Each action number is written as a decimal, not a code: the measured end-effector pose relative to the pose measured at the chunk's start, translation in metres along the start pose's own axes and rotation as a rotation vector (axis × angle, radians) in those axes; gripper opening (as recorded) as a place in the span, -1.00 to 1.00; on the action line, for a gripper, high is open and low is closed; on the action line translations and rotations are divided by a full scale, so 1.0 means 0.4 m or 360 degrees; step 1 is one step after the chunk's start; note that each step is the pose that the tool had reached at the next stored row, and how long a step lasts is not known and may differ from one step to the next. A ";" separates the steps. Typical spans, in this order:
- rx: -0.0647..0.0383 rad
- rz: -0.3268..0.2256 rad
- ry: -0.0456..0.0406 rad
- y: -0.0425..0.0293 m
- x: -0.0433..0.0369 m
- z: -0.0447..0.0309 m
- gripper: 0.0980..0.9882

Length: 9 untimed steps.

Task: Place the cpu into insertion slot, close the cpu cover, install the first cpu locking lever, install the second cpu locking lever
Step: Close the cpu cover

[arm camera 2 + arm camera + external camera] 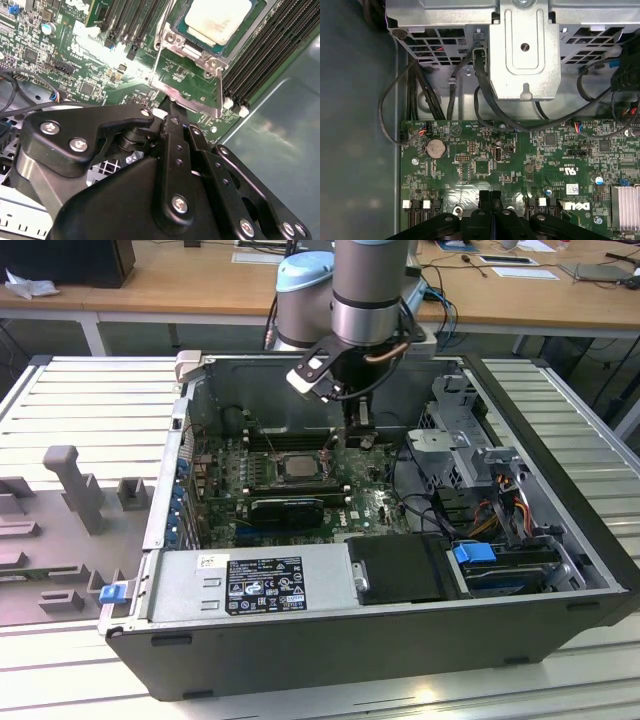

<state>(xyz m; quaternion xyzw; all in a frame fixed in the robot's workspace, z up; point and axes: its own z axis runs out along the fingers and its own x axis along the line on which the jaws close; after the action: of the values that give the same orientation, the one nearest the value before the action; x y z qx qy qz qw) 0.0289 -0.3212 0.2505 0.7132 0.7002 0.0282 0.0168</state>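
On the exterior view's left we see a grey tray outside the computer case. It is well apart from the work, so we do not worry about it.

Toward the middle, the cpu lies flat in the insertion slot on the green board, so that part looks done. In the second wrist view the cpu cover is swung open, away from the cpu, and we see green board through its window.

The gripper hangs just to the right of the cpu in the exterior view, with its tips right at the free edge of the cover. Its two fingers are pressed together. The thin metal edge is not pinched between them, but we cannot tell if they touch it.

Here is what we think could go wrong. The edge is thin and smooth, so it could slip off the tips. Then the cover could flop down hard or fall back open. If the cpu sits a little crooked, a cover pushed down on it could bend the tiny pins. The long black memory slots are just beside the slot, so a sideways push could knock them. On the exterior view's right lie cables, and the arm could catch them if it swings that way.
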 end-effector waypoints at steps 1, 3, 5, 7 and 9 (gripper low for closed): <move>0.0000 0.0000 0.0000 -0.001 0.000 0.000 -0.98; 0.0000 0.0000 0.0000 -0.002 0.000 0.000 -0.98; 0.0000 0.0000 0.0000 -0.003 0.000 0.000 -0.98; 0.0000 0.0000 0.0000 -0.005 0.000 0.000 -0.98; 0.0000 0.0000 0.0000 -0.007 0.000 0.000 -0.98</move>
<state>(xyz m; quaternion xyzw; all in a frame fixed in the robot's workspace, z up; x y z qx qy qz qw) 0.0262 -0.3212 0.2505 0.7132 0.7002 0.0282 0.0167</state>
